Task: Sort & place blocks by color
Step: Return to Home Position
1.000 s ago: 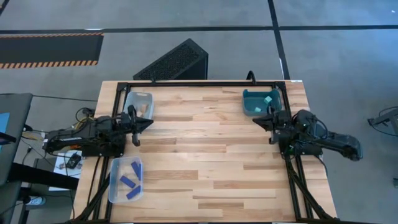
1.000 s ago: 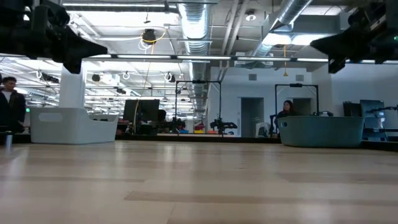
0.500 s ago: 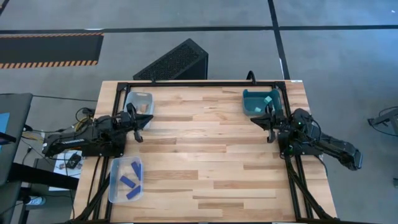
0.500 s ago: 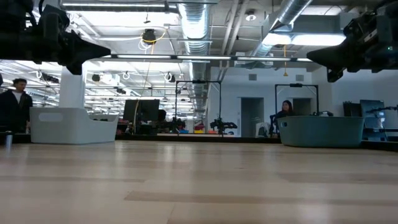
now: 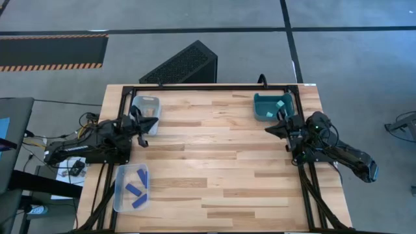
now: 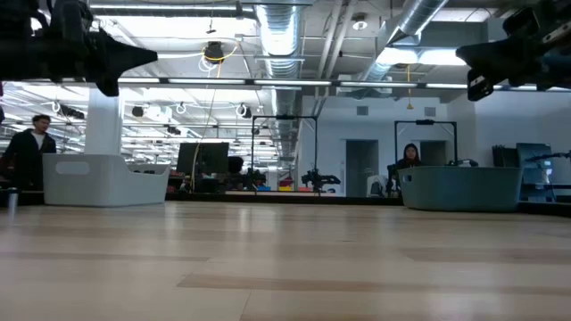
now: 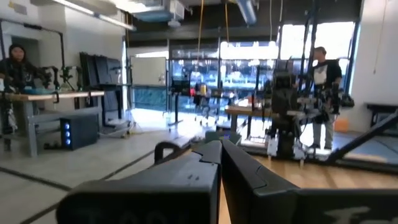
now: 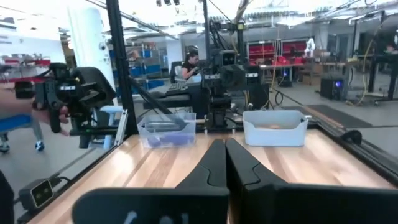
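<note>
Both arms have shifted slightly in the last second, turning a little above the tabletop (image 5: 214,162). The left pincer (image 5: 149,123) and right pincer (image 5: 272,128) hover clenched and empty. Blue blocks (image 5: 134,189) lie in the clear bin (image 5: 117,195), cyan cubes (image 5: 280,104) in the teal bin (image 5: 259,112), and tan pieces (image 5: 153,112) in the grey bin (image 5: 139,102). Each pincer hangs near a bin, so a low swing home could probably knock it.
</note>
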Motion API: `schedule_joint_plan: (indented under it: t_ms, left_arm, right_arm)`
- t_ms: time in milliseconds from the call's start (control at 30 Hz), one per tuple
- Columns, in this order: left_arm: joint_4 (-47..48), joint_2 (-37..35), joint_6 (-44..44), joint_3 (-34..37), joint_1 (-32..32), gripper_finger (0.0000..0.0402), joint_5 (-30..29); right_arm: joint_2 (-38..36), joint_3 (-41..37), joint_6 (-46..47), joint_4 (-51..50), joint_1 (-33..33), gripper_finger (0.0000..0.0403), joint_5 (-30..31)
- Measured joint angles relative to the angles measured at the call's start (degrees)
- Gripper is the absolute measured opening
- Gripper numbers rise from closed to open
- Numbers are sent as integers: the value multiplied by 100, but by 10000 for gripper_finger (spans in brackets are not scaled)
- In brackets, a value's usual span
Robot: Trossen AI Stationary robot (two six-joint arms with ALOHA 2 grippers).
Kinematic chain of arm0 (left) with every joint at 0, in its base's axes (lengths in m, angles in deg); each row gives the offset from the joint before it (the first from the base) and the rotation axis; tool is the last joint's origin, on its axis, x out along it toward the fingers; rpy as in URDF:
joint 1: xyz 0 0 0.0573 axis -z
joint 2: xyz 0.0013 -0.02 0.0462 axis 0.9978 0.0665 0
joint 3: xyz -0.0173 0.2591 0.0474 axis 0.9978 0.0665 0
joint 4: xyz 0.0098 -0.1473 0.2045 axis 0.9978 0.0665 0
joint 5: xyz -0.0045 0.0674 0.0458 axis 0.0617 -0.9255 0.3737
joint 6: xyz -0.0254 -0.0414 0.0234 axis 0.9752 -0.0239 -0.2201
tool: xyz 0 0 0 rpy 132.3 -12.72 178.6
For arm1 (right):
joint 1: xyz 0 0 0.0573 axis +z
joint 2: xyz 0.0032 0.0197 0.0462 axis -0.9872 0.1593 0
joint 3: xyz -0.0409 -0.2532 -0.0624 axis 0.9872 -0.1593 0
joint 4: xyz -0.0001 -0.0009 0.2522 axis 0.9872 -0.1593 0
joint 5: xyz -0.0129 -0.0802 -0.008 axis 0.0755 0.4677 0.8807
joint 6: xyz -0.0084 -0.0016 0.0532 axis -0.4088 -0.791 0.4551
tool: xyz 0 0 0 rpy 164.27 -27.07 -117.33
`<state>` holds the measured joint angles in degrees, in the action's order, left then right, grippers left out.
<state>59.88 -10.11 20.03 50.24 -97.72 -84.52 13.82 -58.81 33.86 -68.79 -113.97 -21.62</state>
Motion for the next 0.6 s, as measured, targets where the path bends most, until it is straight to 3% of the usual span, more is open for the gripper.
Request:
schedule_joint_plan:
  t_ms: [167, 333, 600]
  left_arm:
    - [-296, -2, 154, 4, 0, 0, 9]
    - [-288, -1, 260, 8, 2, 0, 117]
    - [-176, -1, 79, 9, 2, 0, 152]
  right_arm:
    - [0, -7, -49, -26, 9, 2, -170]
    - [1, -343, 135, 723, 143, 2, -129]
    - [0, -348, 92, 916, 897, 1, 555]
